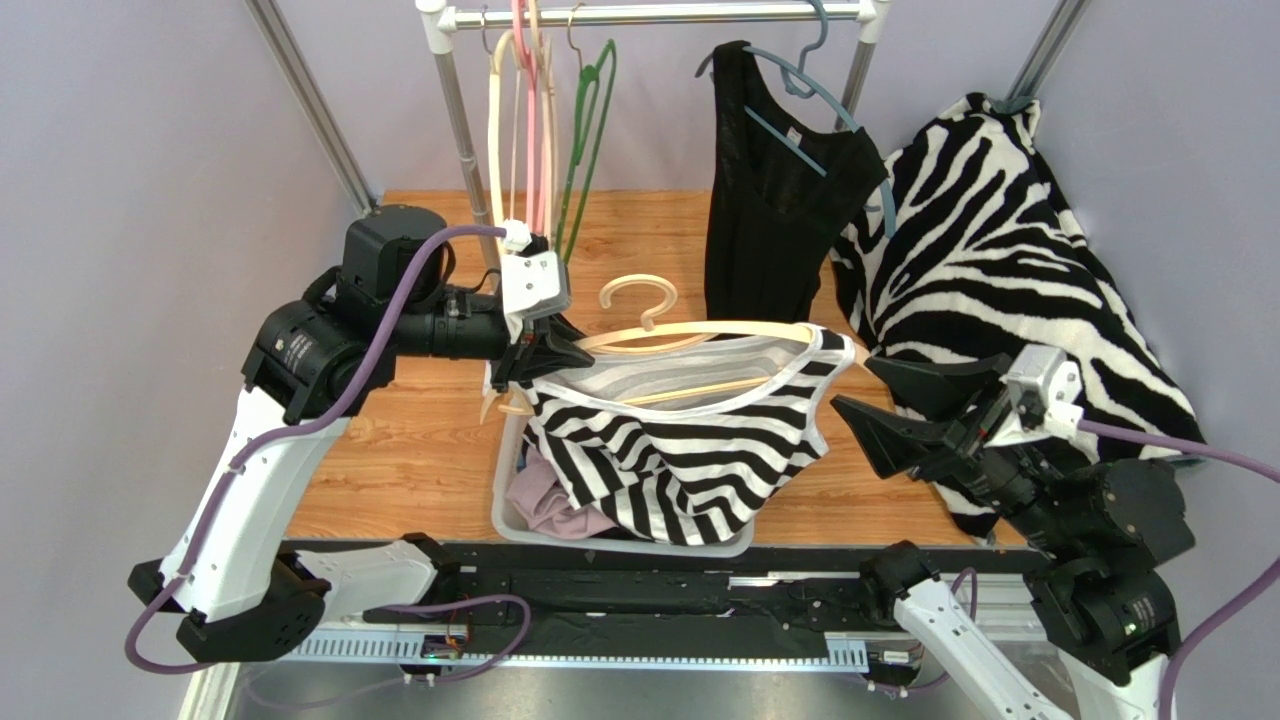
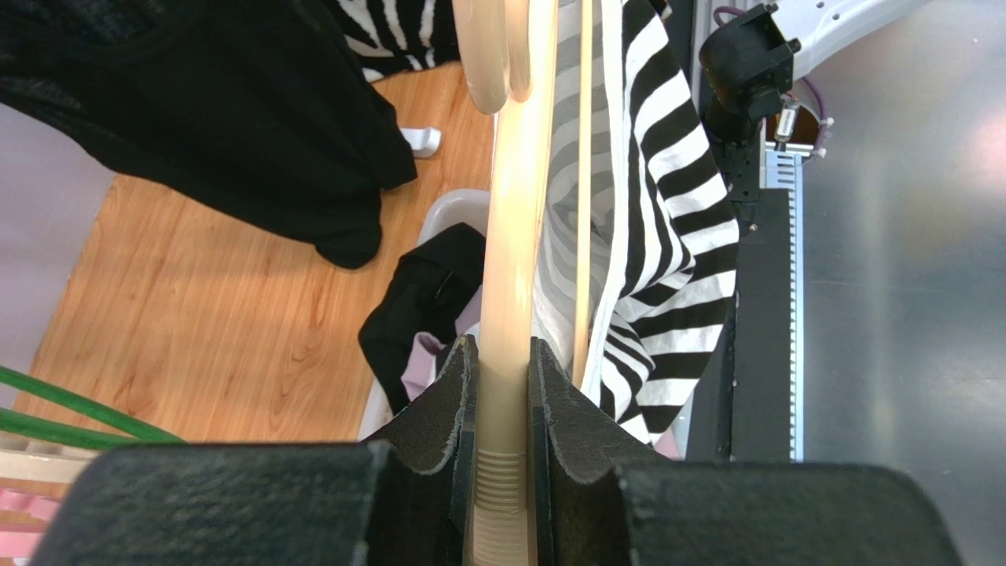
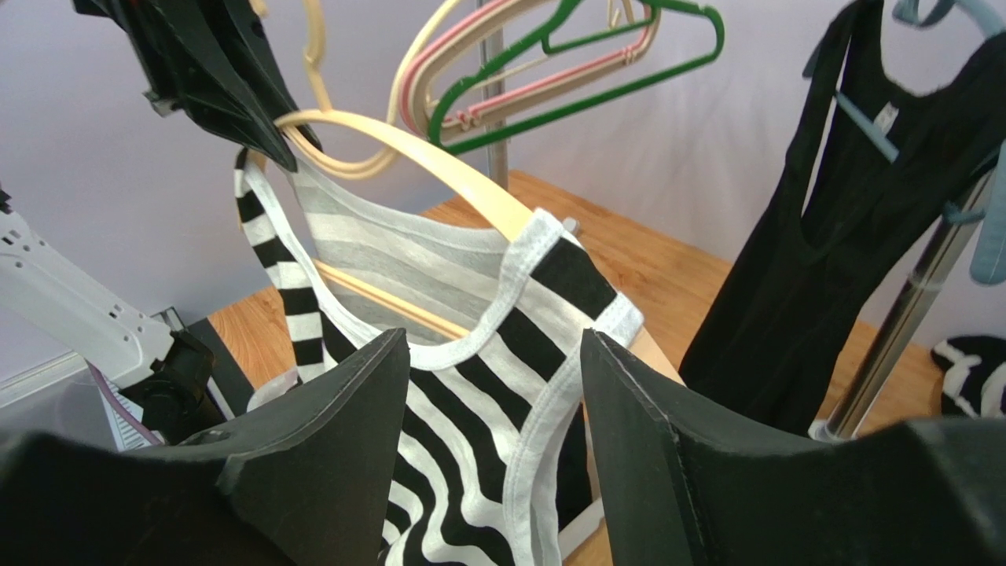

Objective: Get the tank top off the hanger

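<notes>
**Tank top** (image 1: 684, 450): black-and-white striped with white trim. It hangs on the cream hanger (image 1: 699, 330), one strap over each end. Its body drapes into the pale bin (image 1: 502, 488) at the middle of the worktop's (image 1: 406, 435) near edge.

**Cream hanger:** held level above the bin, with its hook toward the far edge. A thin crossbar shows through the neckline.

**Left gripper** (image 1: 534, 356): fingers clamped on the hanger's left end. The left wrist view shows the cream arm pinched between both pads (image 2: 449, 395).

**Right gripper** (image 1: 855, 386): fingers wide apart and nothing between them. It sits just beside the tank top's right strap, toward the worktop's right edge. Whether it touches the fabric cannot be told.

**Bin contents:** pink and dark fabric under the striped hem.

**Rail** (image 1: 661, 15): runs above the far edge. It carries empty cream, pink (image 1: 529, 105) and green (image 1: 597, 128) hangers on the left. A black dress (image 1: 774, 218) hangs on a blue hanger on the right.

**Zebra-print garment** (image 1: 1007, 255): draped at the far right corner and running down the right edge.
</notes>
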`<act>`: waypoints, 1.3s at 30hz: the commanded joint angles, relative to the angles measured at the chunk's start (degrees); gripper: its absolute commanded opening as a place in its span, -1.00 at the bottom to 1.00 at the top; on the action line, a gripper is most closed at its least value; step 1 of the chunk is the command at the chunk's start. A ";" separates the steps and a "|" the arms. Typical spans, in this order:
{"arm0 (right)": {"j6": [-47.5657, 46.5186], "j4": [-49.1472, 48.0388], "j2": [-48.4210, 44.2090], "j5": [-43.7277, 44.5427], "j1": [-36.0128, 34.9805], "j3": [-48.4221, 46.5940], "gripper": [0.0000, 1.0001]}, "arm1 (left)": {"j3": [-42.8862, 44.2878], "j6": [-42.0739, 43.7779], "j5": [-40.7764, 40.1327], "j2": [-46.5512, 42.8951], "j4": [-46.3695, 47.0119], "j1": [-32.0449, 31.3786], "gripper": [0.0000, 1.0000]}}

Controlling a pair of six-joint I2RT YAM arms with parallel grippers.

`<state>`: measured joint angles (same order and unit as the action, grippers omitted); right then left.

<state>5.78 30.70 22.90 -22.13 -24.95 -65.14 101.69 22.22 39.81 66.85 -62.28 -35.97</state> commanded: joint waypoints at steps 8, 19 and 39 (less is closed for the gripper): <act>2.04 -6.17 2.15 2.09 -0.19 0.99 0.15 | 0.88 -2.27 4.04 -1.54 2.87 0.72 -1.00; 5.91 -11.71 4.79 -1.16 -0.19 3.97 -0.37 | 0.53 -3.23 6.15 -2.42 2.78 1.34 -1.00; 11.81 -18.15 12.35 -7.24 -0.19 1.16 -0.40 | 0.44 -4.20 7.56 -3.04 3.39 2.04 -1.00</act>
<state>17.08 12.12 34.20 -28.88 -24.95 -61.80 101.69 19.35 43.64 65.56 -62.41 -34.33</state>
